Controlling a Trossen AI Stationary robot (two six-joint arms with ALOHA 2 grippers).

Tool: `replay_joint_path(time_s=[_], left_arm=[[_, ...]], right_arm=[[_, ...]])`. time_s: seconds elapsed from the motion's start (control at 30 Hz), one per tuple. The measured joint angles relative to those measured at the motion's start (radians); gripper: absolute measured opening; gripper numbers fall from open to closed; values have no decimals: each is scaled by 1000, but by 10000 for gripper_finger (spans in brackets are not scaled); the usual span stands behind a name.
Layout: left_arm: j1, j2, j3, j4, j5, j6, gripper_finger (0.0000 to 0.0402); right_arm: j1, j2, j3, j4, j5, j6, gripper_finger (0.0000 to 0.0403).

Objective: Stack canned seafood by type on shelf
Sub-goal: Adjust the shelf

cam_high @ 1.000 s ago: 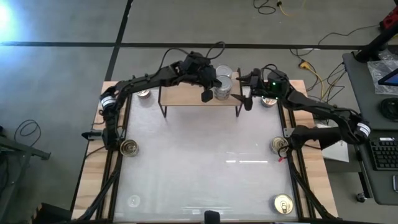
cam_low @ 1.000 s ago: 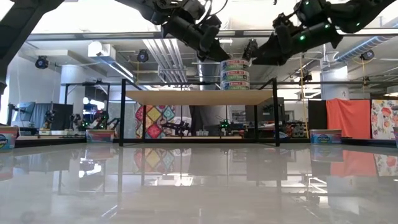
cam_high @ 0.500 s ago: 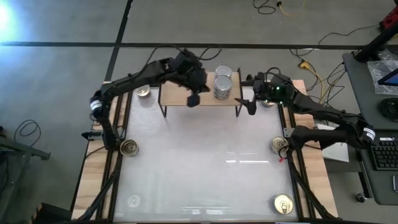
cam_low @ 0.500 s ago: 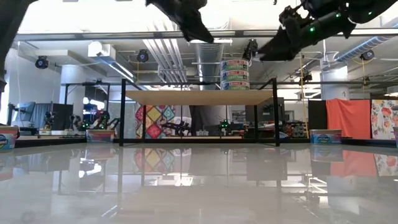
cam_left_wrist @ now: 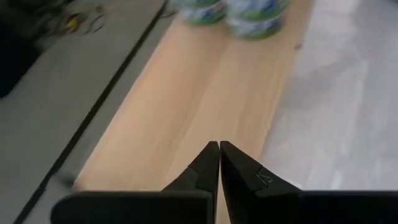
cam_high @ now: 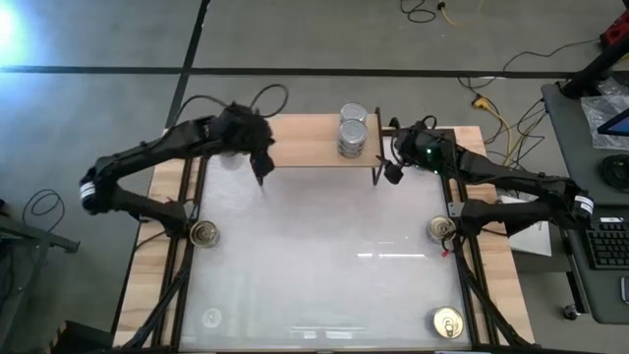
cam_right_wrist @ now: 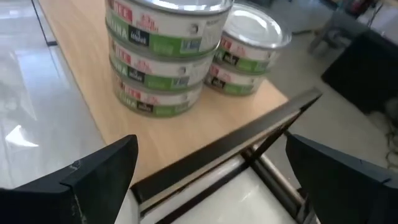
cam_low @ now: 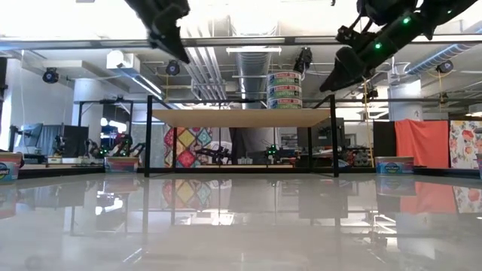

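Observation:
The shelf (cam_high: 305,147) stands at the table's far edge, a light wooden board on black legs. On its right half stand silver-lidded tins with green labels: a stack of three (cam_right_wrist: 163,59) and, beside it, a stack of two (cam_right_wrist: 247,55); the tins (cam_high: 354,131) show together from above. My left gripper (cam_high: 261,175) is shut and hovers over the shelf's left end, far from the tins (cam_left_wrist: 252,14). My right gripper (cam_right_wrist: 217,180) is wide open just off the shelf's right end (cam_high: 392,171), pointing at the tins without touching them.
Gold-lidded tins stand on the white tabletop: one near the left edge (cam_high: 203,233), one near the right edge (cam_high: 441,229), one at the near right corner (cam_high: 447,323). The shelf's left half (cam_left_wrist: 180,106) is bare board. Cables and a desk lie beyond the table's right side.
My left gripper has drawn away from the tins, travelling along the shelf toward the table's left edge to the shelf's left end. My right gripper has stayed by the shelf's right end and dipped slightly. The tins have kept still.

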Motion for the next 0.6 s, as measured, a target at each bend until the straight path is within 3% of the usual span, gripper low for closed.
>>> replay_joint_path(time_s=[0.27,0.6], left_arm=[[0,-128,-156,2,-223,-154,0],[0,-147,-205,-6,-255,-218,0]], right_arm=[[0,1,2,-68,66,70,400],[0,-16,2,-93,75,80,400]])
